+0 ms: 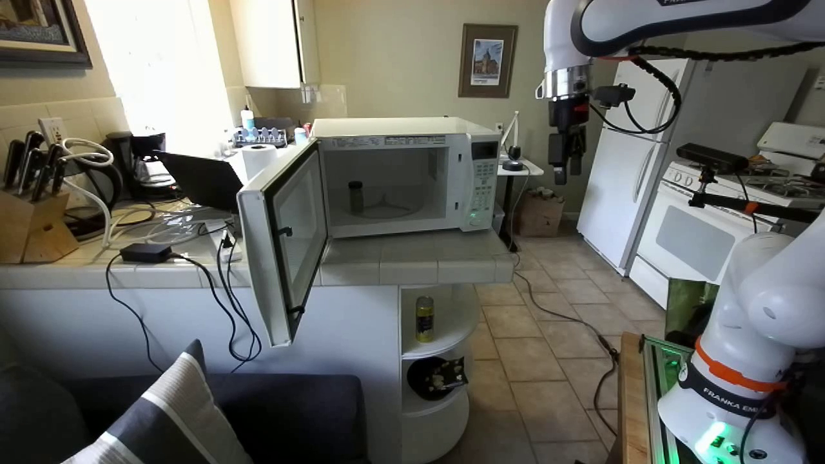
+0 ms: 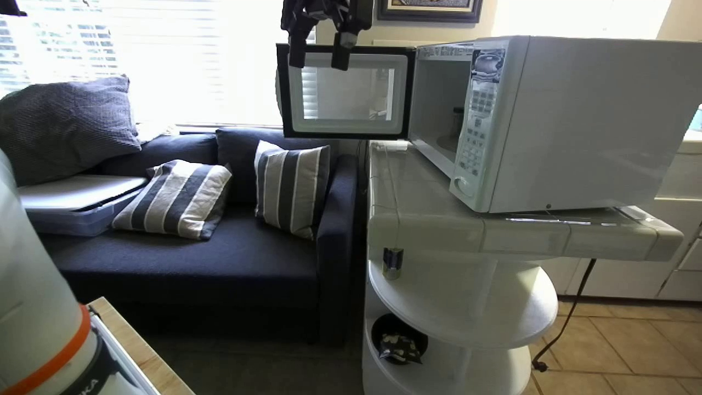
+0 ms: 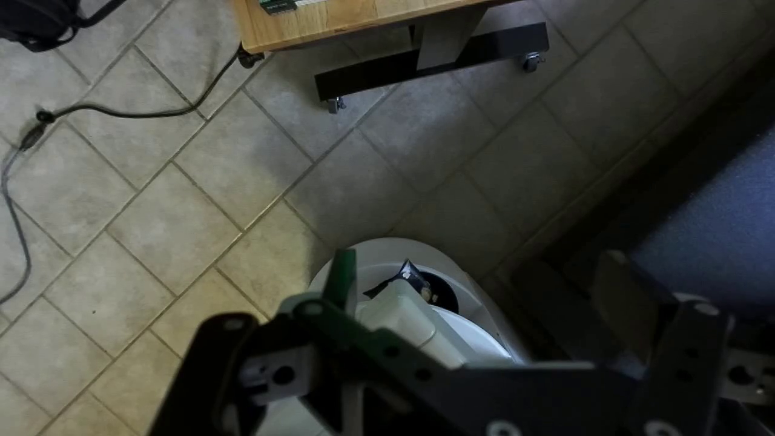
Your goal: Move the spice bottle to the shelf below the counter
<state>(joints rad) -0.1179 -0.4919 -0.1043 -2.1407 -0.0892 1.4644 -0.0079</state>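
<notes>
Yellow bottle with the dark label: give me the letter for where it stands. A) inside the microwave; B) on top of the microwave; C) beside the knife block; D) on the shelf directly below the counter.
D: in both exterior views the yellow bottle stands on the shelf directly below the tiled counter.

In an exterior view we see a tiled counter (image 1: 419,249) carrying a wooden knife block (image 1: 37,227) at the left and a white microwave (image 1: 399,171) at the right. Between them we find a black power adapter (image 1: 147,252) and a white power strip (image 1: 231,251) by the near edge, with black cables (image 1: 205,270) hanging over that edge. Farther back we see a tangle of pale cables (image 1: 102,206).
</notes>
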